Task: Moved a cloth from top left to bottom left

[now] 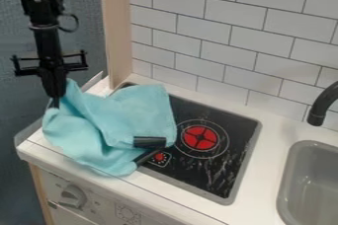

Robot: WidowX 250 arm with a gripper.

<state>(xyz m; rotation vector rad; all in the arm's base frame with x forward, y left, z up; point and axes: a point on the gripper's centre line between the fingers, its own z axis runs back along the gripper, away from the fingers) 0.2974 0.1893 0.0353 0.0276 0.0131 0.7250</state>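
Observation:
The gripper (pixel 57 101) hangs down at the left of the view, over the left end of the counter, with its narrow fingers shut on the upper left part of the light blue cloth (pixel 135 113). Beside the fingers the cloth rises in a peak. Its bunched folds rest on the counter's left end, and its right part lies over the left side of the black stove top (pixel 228 169). The fingertips are partly hidden among the folds.
A black object (pixel 149 142) lies against the cloth's lower right part. The red burner (pixel 199 137) shows right of the cloth. Farther right are a grey sink (pixel 310 184) and black faucet (pixel 322 104). A wooden post (pixel 117 26) stands behind the cloth; a knob (pixel 72 197) is on the front panel.

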